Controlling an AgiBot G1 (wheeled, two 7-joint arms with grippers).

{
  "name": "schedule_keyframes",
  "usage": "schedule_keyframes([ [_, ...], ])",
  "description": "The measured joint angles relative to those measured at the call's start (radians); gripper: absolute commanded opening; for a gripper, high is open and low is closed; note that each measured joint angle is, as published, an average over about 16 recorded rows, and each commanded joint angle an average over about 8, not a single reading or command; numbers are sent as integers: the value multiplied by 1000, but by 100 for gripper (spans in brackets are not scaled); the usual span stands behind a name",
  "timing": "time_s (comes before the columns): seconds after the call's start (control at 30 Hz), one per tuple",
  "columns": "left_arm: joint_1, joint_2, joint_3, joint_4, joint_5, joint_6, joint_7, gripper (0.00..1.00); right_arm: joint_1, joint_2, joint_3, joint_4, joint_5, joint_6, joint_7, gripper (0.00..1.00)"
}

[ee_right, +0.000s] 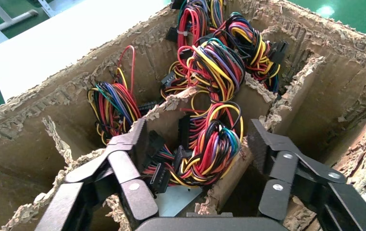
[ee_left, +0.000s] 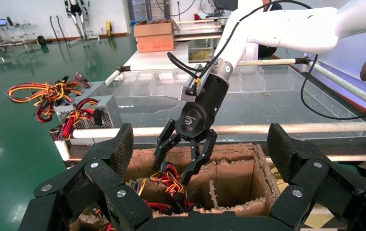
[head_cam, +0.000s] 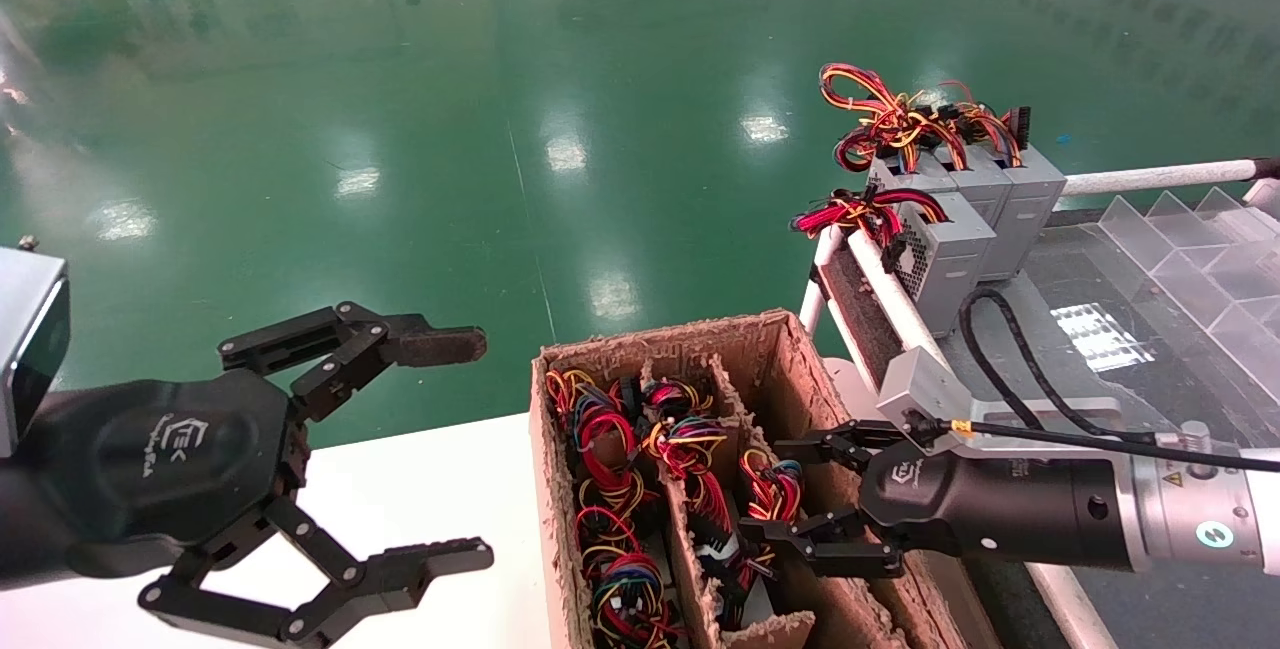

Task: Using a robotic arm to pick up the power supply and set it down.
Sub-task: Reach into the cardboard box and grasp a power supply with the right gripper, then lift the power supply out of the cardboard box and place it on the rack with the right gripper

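Right now your right gripper (head_cam: 800, 489), the black two-fingered one with the grey box camera on its wrist, is reaching into the torn brown cardboard box (head_cam: 770, 349) from the robot's right side. Its fingers (ee_right: 132, 154) are spread wide and straddle a bundle of red, yellow and black wires (ee_right: 214, 149), without closing on it. Beneath that bundle, in the right wrist view, you can see a patch of grey metal, the power supply (ee_right: 176, 199), sitting down in a middle compartment between ragged cardboard dividers (ee_right: 286, 91). You cannot tell from the pictures whether either finger touches the wires.

Other wire bundles (head_cam: 610, 489) fill the compartments toward the robot's left; the compartment nearest the right wall looks bare.

Your left gripper (head_cam: 390, 454), black with a hexagonal palm bearing a white logo, hangs over the white table (head_cam: 440, 489) to the left of the box, well apart from it, fingers spread wide and holding nothing.

Beyond the box, a row of grey metal supplies with perforated grilles (head_cam: 960, 229) stands on the dark conveyor surface (head_cam: 1100, 369), their wires sticking upward, next to a white rail (head_cam: 1150, 174) and clear plastic dividers (head_cam: 1200, 249).
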Motion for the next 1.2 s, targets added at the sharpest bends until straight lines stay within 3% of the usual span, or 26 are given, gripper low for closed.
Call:
schedule_keyframes([
  [0.8,0,0,0,0,0,0,0,100,-36,22,4,68,6,12,3,0],
  [1.2,0,0,0,0,0,0,0,100,-56,69,74,108,114,16,-28,0],
])
